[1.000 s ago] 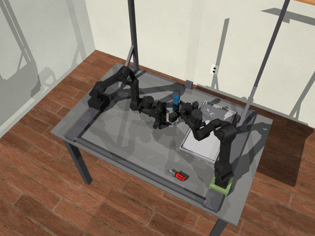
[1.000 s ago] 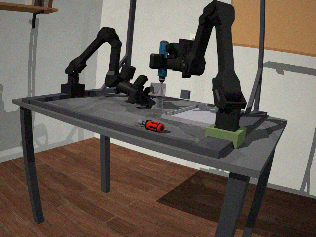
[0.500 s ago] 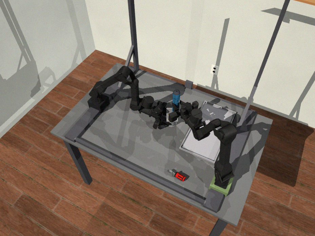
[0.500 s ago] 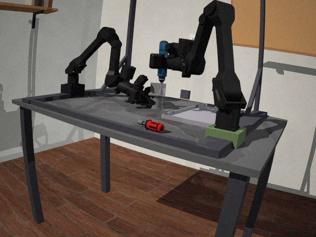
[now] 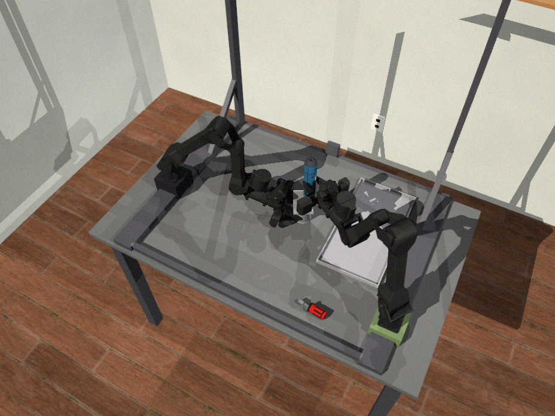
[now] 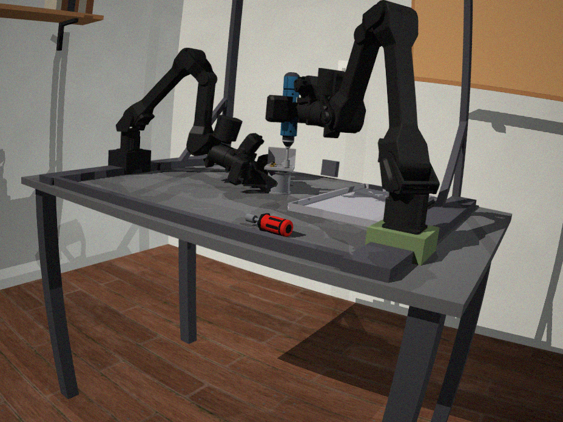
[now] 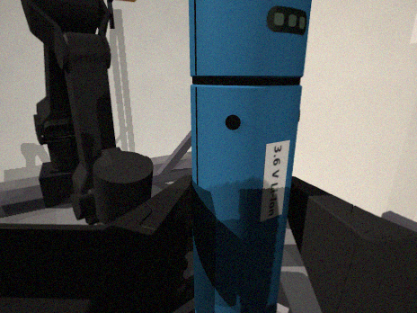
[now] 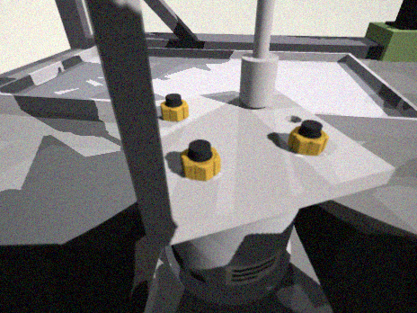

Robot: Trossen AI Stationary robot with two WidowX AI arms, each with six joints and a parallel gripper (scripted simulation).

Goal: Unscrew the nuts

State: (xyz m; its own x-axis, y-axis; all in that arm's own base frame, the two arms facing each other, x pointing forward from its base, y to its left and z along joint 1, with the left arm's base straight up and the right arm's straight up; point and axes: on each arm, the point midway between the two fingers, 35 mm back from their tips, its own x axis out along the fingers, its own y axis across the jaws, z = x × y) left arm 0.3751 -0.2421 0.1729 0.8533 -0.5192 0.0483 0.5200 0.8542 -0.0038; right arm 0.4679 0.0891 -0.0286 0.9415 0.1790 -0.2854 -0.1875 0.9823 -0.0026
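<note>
- At about nine o'clock of the work, the right gripper (image 5: 297, 218) (image 6: 274, 183) (image 8: 228, 196) was grasping the joint module (image 5: 304, 219) (image 6: 281, 182) (image 8: 238, 265) low on its body, seemingly to steady the unfixed part.
- The joint module stood upright near the middle of the tabletop (image 5: 201, 241) (image 6: 181, 193), with the bracket (image 6: 277, 168) (image 8: 243, 148) in place on top.
- In the right wrist view, three yellow nuts sat round their dark studs on the bracket: the far-left nut (image 8: 174, 111) at ten o'clock, the near-left nut (image 8: 200, 163) at eight, the right-hand nut (image 8: 308, 139) at three.
- At twelve o'clock on that plate stood the socket (image 6: 286, 162) (image 8: 259, 83) of the electric nut driver (image 5: 310, 172) (image 6: 289, 128) (image 7: 246, 126) (image 8: 264, 31), hiding whatever was beneath it, probably the fourth nut.
- The left gripper (image 5: 309, 193) (image 6: 290, 108) (image 7: 238, 184) was grasping the driver's blue barrel, which looked close to vertical.
- The step in hand appeared to be loosening at that twelve o'clock spot. The next move called for straight downward pressure until the nut ran free, then a lift and a shift to another; a sideways push could have tipped the module.
- Toward six o'clock from the module, the red tool (image 5: 317, 311) (image 6: 276, 225) lay on its side, untouched.
- The shallow tray (image 5: 347, 273) (image 6: 327, 214) (image 8: 382, 87) lay at about three o'clock.

From where I stood, I could make out no clear change over that last second; if the blue nut driver (image 5: 309, 171) (image 6: 288, 128) (image 7: 247, 130) (image 8: 258, 81) shifted at all, it moved too slightly for me to tell.
</note>
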